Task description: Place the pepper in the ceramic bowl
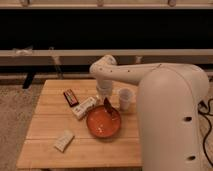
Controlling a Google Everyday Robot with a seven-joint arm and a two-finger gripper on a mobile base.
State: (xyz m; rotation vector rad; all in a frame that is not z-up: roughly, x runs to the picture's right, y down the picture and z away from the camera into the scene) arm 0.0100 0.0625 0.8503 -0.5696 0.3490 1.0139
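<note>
Pepper released above the bowl's rim

The gripper (106, 102) is positioned over the far edge of the ceramic bowl (95, 128) and is opening to release the pepper (108, 106) just above the rim; a white cup (125, 98) is seen beside it on the wooden table (45, 135); a dark bar (71, 97) is set to the left.

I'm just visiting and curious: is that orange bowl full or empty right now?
Nearly empty: the ceramic bowl shows bare glossy orange, with the pepper being released over its far rim under the gripper.
</note>
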